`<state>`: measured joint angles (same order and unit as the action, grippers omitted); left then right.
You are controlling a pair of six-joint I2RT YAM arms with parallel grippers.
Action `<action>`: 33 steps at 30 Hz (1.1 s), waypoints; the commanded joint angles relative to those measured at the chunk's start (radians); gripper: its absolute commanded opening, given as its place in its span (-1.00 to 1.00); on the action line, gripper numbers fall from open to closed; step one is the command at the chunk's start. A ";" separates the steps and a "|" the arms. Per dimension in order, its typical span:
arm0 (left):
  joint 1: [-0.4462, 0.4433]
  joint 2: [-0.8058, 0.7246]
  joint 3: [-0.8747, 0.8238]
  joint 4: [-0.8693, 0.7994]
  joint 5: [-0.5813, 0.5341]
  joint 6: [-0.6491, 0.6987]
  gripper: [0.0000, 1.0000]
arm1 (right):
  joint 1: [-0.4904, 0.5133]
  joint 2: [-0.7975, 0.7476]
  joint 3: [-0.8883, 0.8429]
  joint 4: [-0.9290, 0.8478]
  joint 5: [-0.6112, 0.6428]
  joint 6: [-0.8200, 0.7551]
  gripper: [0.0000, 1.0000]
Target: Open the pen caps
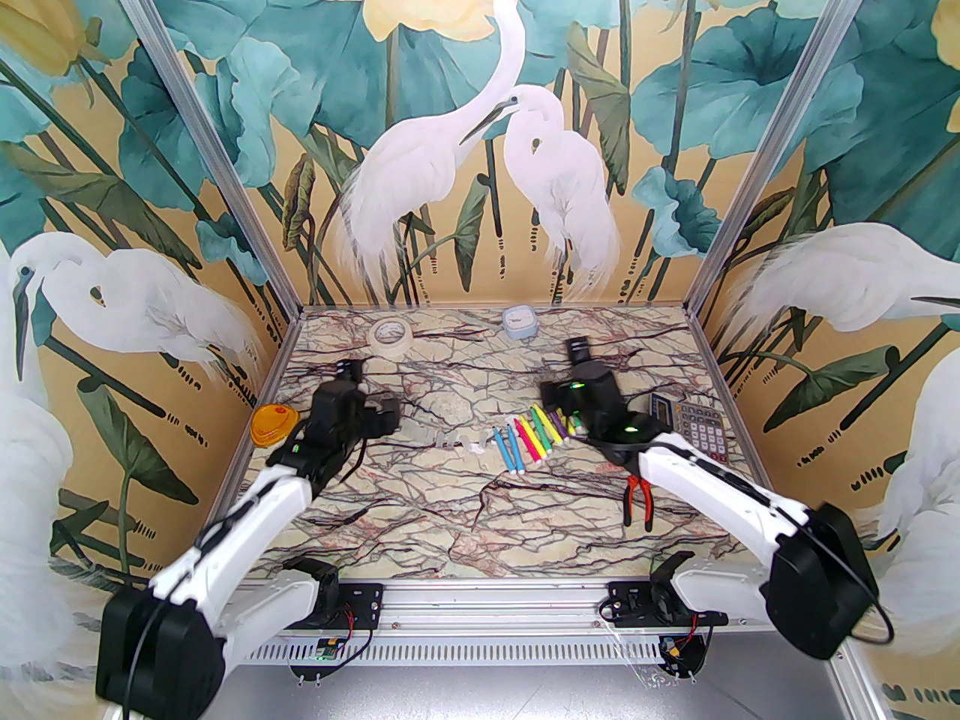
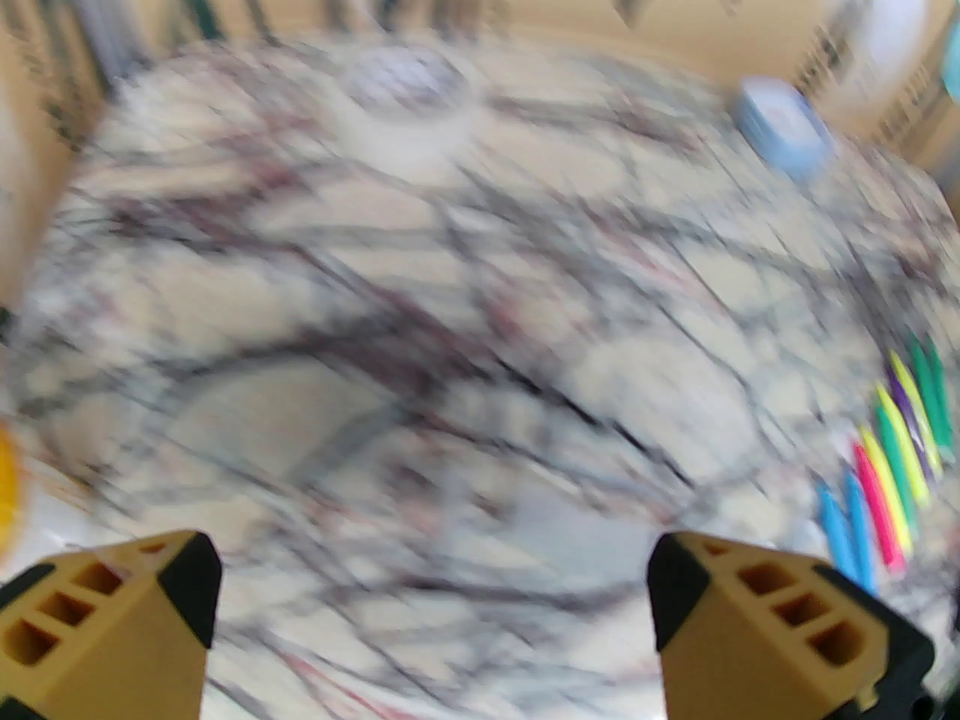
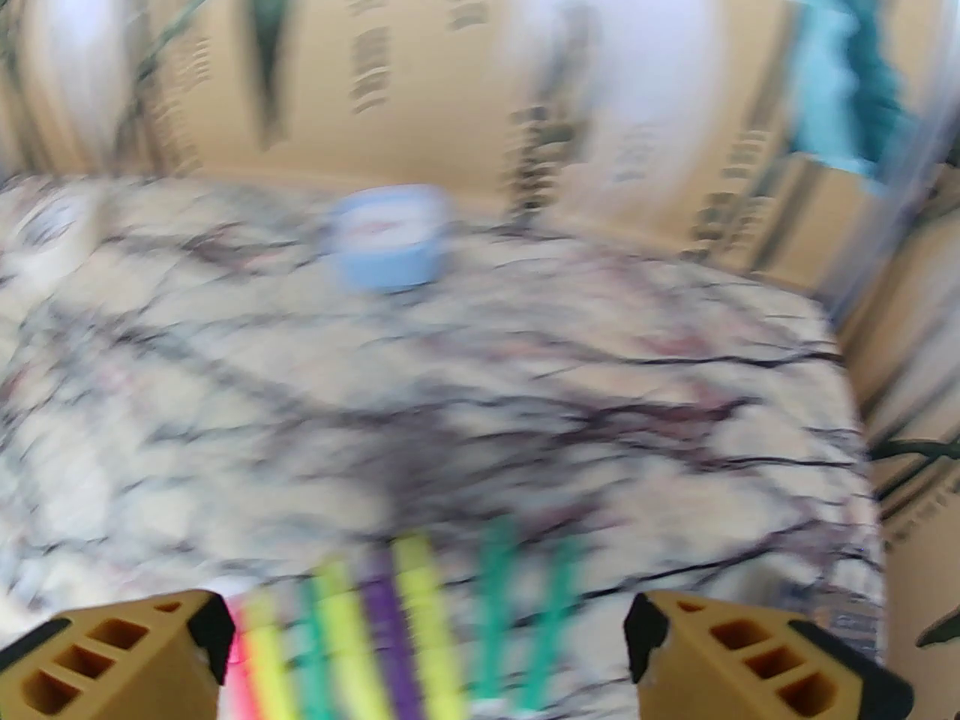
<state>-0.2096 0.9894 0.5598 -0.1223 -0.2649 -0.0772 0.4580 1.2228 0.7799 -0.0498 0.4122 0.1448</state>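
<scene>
Pen caps (image 1: pixel 459 441), pale clear bits as I read them, lie on the tabletop (image 1: pixel 480 522) just left of the marker row (image 1: pixel 536 436); my left pincer (image 2: pixel 435 597) and right pincer (image 3: pixel 426 631) both gape wide, empty

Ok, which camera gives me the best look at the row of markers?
Top external: the markers lie sharp there, side by side. Left wrist shows the markers blurred at its right edge; right wrist, the markers blurred and cut off at the bottom.
</scene>
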 commanded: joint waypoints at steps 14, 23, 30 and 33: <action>0.178 0.279 -0.242 0.831 0.069 0.083 0.99 | -0.378 0.167 -0.288 0.576 -0.031 -0.019 0.99; 0.234 0.423 -0.211 0.974 0.190 0.051 0.99 | -0.428 0.291 -0.394 0.910 -0.151 -0.059 0.99; 0.237 0.579 -0.230 1.178 0.202 0.054 0.99 | -0.452 0.325 -0.412 0.969 -0.184 -0.044 0.98; 0.237 0.574 -0.194 1.100 0.211 0.053 0.99 | -0.452 0.326 -0.410 0.969 -0.182 -0.043 0.98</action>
<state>0.0219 1.5532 0.3344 0.9577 -0.0818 -0.0147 0.0078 1.5459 0.3725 0.8783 0.2520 0.0967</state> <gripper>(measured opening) 0.996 0.992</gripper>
